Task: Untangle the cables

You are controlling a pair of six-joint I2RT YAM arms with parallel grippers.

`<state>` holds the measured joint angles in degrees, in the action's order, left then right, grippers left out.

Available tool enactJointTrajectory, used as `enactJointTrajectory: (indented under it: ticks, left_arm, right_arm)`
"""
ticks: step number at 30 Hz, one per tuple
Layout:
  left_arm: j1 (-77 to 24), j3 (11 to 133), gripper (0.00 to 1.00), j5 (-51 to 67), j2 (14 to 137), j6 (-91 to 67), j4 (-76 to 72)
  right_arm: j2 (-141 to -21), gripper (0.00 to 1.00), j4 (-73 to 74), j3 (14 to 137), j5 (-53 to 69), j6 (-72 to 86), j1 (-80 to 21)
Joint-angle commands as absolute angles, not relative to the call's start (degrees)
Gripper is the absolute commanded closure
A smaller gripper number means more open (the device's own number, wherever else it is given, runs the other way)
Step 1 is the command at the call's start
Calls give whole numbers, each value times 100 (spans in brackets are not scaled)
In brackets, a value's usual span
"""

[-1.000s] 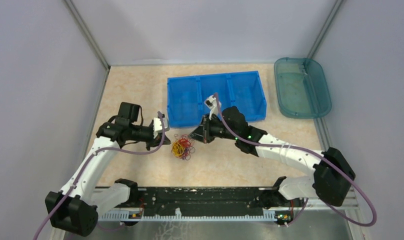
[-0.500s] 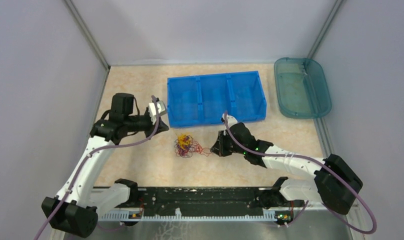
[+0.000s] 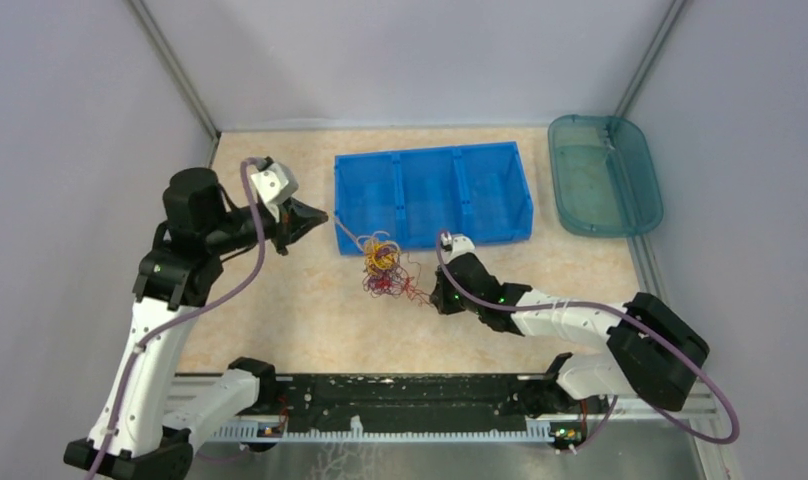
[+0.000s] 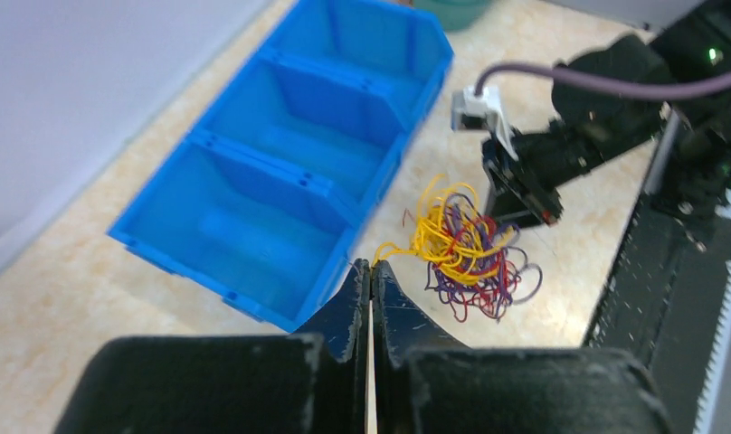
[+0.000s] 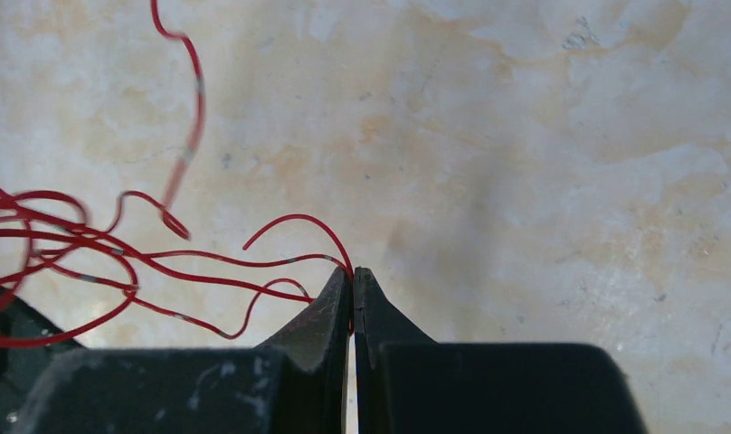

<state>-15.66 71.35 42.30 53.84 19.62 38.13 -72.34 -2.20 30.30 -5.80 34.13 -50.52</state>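
Over worktop (image 3: pixel 280 330), left claw (image 4: pixel 371 269) and right claw (image 5: pixel 352 276) each pinch cables (image 3: pixel 384 266); pulling apart may tighten the knot.

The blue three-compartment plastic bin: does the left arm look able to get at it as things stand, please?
Probably yes: the left gripper hangs right beside the left end of the blue plastic bin, nothing between, though it is shut on a yellow cable from the tangle.

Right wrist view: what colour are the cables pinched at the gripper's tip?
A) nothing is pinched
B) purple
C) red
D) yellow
C: red cables run straight into the closed tip of the right gripper, and no yellow or purple strand shows there.
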Motion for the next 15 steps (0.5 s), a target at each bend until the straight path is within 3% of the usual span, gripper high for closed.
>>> enactJointTrajectory:
  ticks: [1,5,11,13,15]
  left_arm:
    - [-1582,7200,100,3444,4913,1385,2775]
    - [-1582,6977,99,3564,4789,1356,2835]
    - [-1581,6371,97,4290,4847,1633,3498]
    - [-1583,6326,97,4438,4839,1720,3532]
    - [-1586,6370,97,4711,4905,1746,3630]
  right_arm:
    - [-7347,100,-308,2743,-1146,3447,-5140]
    - [-7102,98,-222,2657,-1276,3465,-5142]
    - [-6100,38,117,3137,-1248,3218,-5142]
    - [-5823,26,26,3356,-1030,3042,-5143]
    - [-5698,21,-96,3622,-757,2859,-5142]
